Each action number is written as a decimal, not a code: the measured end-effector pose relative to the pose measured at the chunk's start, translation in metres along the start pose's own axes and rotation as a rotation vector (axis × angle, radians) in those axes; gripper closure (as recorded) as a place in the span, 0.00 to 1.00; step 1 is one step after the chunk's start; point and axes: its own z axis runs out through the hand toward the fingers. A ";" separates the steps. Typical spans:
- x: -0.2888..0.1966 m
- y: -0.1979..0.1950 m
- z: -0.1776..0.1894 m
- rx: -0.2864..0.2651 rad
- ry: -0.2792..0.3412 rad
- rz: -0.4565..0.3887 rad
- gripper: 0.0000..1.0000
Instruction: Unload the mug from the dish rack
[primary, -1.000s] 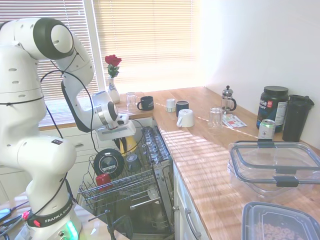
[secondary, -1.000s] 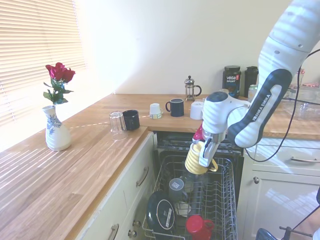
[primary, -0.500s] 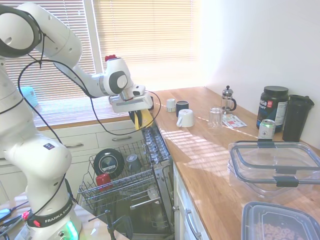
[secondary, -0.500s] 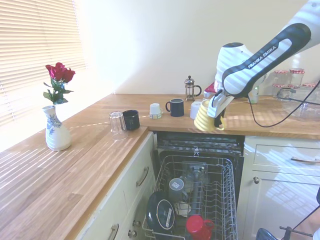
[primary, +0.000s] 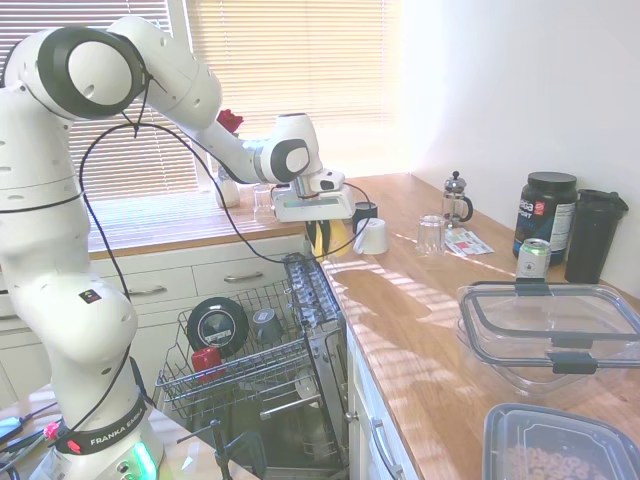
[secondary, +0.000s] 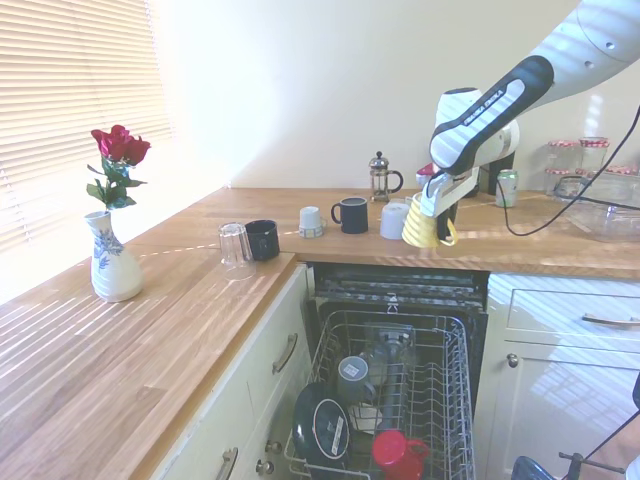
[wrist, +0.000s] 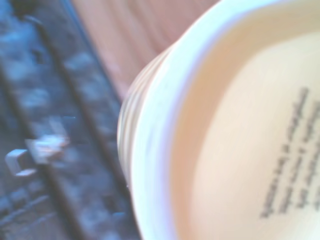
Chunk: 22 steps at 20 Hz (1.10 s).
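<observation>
The yellow mug (secondary: 424, 226) is gripped by the clenched end effector (secondary: 436, 212) and hangs directly beneath it, just above the wooden surface (secondary: 520, 250) and well clear of the dish rack (secondary: 455, 400).

Sun pours through slatted blinds (primary: 290, 70) onto the wooden bench (secondary: 110, 350), cream wall (secondary: 300, 90), white cabinets (secondary: 570, 330) below
</observation>
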 end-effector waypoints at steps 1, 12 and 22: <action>0.006 0.006 0.005 -0.005 -0.007 0.003 1.00; 0.042 0.030 0.036 -0.069 -0.086 0.020 0.00; 0.047 0.035 0.035 -0.072 -0.071 0.094 0.00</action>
